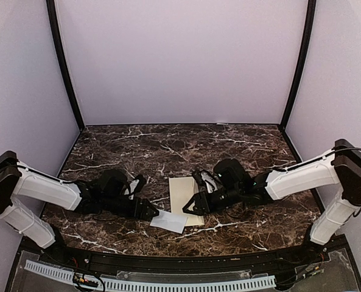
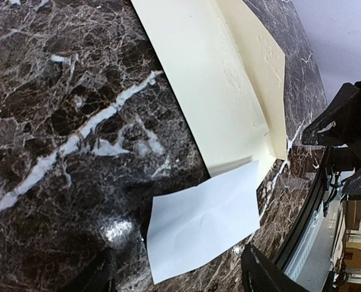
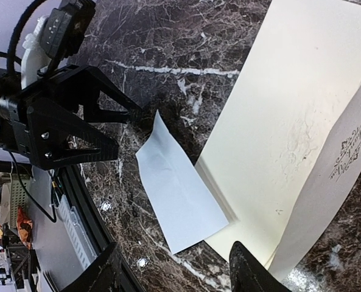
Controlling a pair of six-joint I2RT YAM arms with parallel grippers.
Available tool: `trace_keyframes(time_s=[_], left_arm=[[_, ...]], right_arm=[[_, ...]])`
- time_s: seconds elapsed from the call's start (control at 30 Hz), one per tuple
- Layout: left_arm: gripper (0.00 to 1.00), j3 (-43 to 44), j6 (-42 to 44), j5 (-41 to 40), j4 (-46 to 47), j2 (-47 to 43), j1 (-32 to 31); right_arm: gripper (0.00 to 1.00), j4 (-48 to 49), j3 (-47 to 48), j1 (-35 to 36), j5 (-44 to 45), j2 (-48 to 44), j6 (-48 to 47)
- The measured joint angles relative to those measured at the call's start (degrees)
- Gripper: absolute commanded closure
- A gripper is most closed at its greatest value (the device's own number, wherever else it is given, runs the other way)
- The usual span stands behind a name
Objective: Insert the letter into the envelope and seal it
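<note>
Envelope (image 1: 181,193) lies mid-worktop (image 1: 247,152), tan and probably face down. Faint text shows through, and one long strip (image 3: 344,158), folded over on top, carries an ornament. Letter (image 1: 168,221), paler and smaller, sits at the envelope's near left corner, touching it. I cannot tell whether it tucks underneath. No flap or opening shows on it.

Left gripper (image 1: 150,213): jaws wide apart, holding nothing, tips at the letter's free left corner. Right gripper (image 1: 192,205): part open and empty, low over the envelope's near right edge.

Step in hand, as I read it: getting a first hold on the paper.

Notes for doing it well:
- Both sheets lie flat on slick stone, so come in shallow, slide one finger under an edge and close softly.
- The folded strip offers the right side a raised lip; use it.
- Part the two sheets before lifting, or one drags the other.
- Do not crease the letter's corner.
</note>
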Motion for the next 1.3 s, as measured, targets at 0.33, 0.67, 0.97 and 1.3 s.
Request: trace_keyframes(time_s=[0.33, 0.67, 0.97, 1.3], left_arm=[[0.45, 0.79, 0.04, 1.31, 3.08, 4.13, 0.07], [0.59, 1.36, 0.2, 2.49, 3.89, 6.14, 0.07], [0.65, 1.36, 0.02, 3.37, 4.04, 6.62, 0.07], [0.66, 1.31, 0.0, 3.45, 5.01, 6.8, 0.07]], right_arm=[[0.44, 1.95, 0.02, 0.63, -0.24, 6.62, 1.79], [0.55, 5.35, 0.39, 0.87, -1.29, 9.97, 3.56], [0.77, 8.94, 0.68, 0.94, -2.75, 12.46, 5.51], [0.99, 12.46, 0.9, 0.94, -4.9, 13.79, 7.17]])
